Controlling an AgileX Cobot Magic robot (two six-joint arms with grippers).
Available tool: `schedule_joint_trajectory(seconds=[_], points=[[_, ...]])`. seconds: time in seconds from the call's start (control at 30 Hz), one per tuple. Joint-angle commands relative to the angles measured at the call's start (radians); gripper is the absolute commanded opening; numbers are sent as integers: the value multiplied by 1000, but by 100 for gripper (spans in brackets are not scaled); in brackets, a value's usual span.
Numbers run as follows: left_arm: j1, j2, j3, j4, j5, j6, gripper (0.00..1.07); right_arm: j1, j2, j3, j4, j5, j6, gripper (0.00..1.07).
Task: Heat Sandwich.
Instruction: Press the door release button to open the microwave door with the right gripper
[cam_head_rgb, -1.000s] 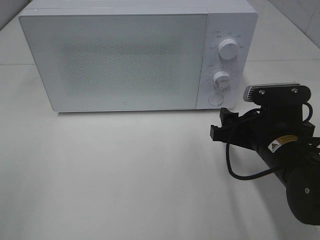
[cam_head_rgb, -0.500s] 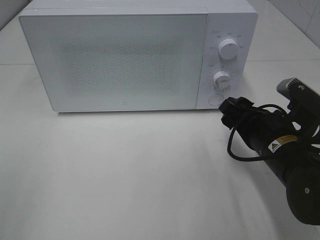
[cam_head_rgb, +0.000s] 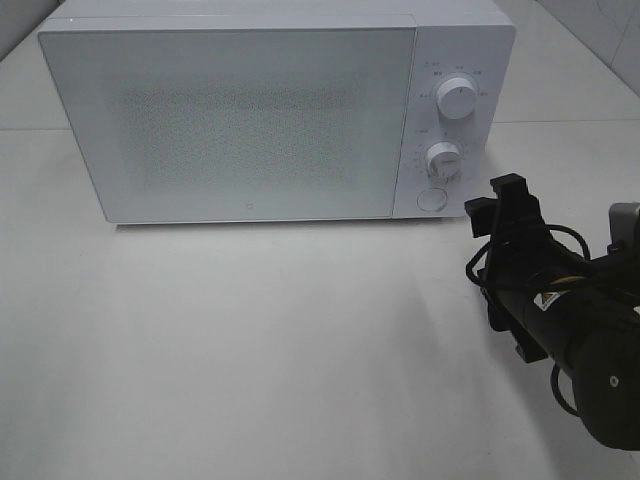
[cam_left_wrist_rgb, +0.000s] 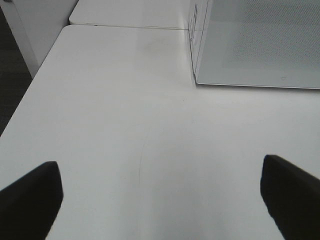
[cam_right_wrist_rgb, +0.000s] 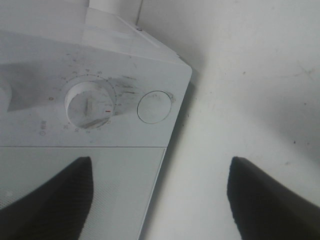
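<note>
Behind the shut frosted door of the microwave (cam_head_rgb: 240, 120) nothing can be made out, so the sandwich's place cannot be told. At its 4 o'clock the right gripper (cam_head_rgb: 495, 197) is held wide and empty (near the round button (cam_head_rgb: 432, 198)); the left gripper (cam_left_wrist_rgb: 159, 162) is likewise spread wide, empty.

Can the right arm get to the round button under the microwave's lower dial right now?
Probably yes. The right end effector is open, just beside the round button on the microwave, with nothing visible between them.
</note>
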Motion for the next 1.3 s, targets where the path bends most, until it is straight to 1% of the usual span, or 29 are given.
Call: schedule_joint_trajectory(seconds=[0.03,0.07,0.1,0.17,0.2,0.23,0.3,0.33,0.37,0.4,0.43,0.47,0.63,0.77,0.87,0.9,1.0,1.1,1.2,1.23,1.3], points=[[3,-28,2,4,-2,2,103,2,-4,-9,-7,22,92,67],[3,-28,2,4,-2,2,103,2,-4,-9,-7,27,93,65],[3,-28,2,4,-2,2,103,2,-4,-9,-7,27,93,65],[3,-28,2,4,-2,2,103,2,-4,-9,-7,30,104,57],[3,-28,2,4,-2,2,103,2,-4,-9,-7,30,111,47],[3,-28,2,4,-2,2,103,2,-4,-9,-7,30,111,47],[3,-28,2,4,-2,2,103,2,-4,-9,-7,30,128,35],[3,-28,2,4,-2,2,103,2,-4,-9,-7,30,143,20],[3,-28,2,4,-2,2,103,2,-4,-9,-8,31,155,12],[3,-28,2,4,-2,2,103,2,-4,-9,-8,31,155,12],[3,-28,2,4,-2,2,103,2,-4,-9,-8,33,163,5],[3,-28,2,4,-2,2,103,2,-4,-9,-9,36,167,0],[3,-28,2,4,-2,2,103,1,-4,-10,-11,63,188,0],[3,-28,2,4,-2,2,103,-3,-4,-31,-11,112,196,0],[3,-28,2,4,-2,2,103,-52,-4,-67,-65,157,175,0],[3,-28,2,4,-2,2,103,-52,-4,-67,-65,157,175,0],[3,-28,2,4,-2,2,103,-110,-4,-106,-141,209,170,0],[3,-28,2,4,-2,2,103,-133,-4,-130,-161,238,162,0],[3,-28,2,4,-2,2,103,-179,-4,-172,-190,278,139,0],[3,-28,2,4,-2,2,103,-179,-4,-172,-190,278,139,0],[3,-28,2,4,-2,2,103,-214,4,-202,-207,305,120,0]])
